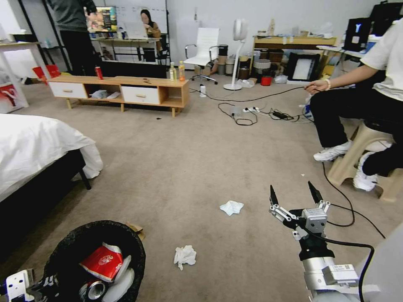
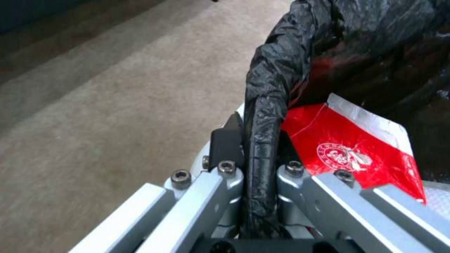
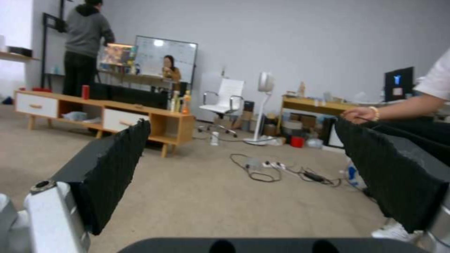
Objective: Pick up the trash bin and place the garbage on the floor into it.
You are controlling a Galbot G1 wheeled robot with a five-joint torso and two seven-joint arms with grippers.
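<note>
The bin [image 1: 96,260], lower left, is being gripped by the left gripper [image 2: 255,165], a packet [image 1: 103,262] inside. Two tissues [image 1: 185,256] are remaining at lower centre; the right gripper [image 1: 294,193] is being held spread, empty.

Tissues [image 1: 185,256] right of trash bin [image 1: 71,245]

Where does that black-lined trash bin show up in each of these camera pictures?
Head view: the trash bin sits bottom left, held at its rim by the left pincer.
Left wrist view: its rim is clamped mid-picture.
Right wrist view: not in it.
Shared landmark: the red snack packet inside.
</note>
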